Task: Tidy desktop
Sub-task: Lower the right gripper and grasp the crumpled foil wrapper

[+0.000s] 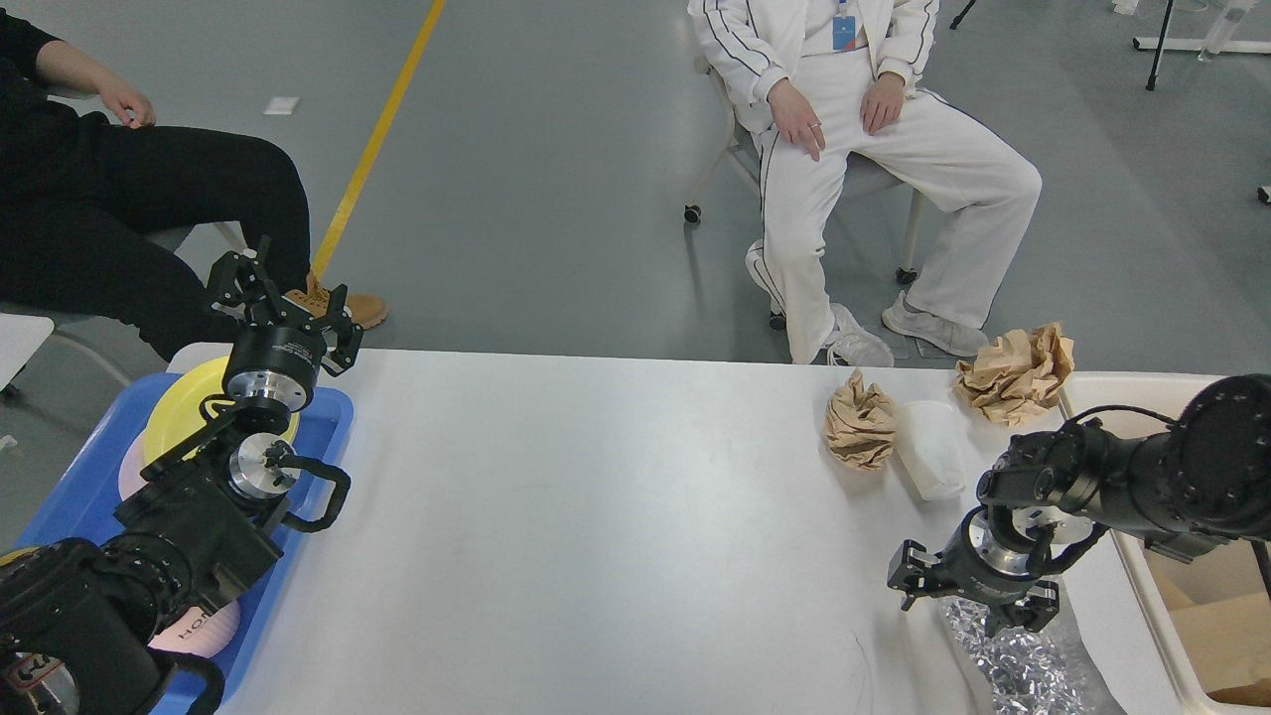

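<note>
right end effector: spread wide, nothing gripped, poised over foil bag at lower right | left end effector: released, upper left | surface: mid-frame | risk: thin crinkled foil judged likely to slip or tear if pinched at edge

Two crumpled paper balls, one cup, one foil bag.

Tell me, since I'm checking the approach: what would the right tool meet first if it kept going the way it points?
Probably the crinkled silver foil bag just beneath the right tool; depth is unclear.
</note>
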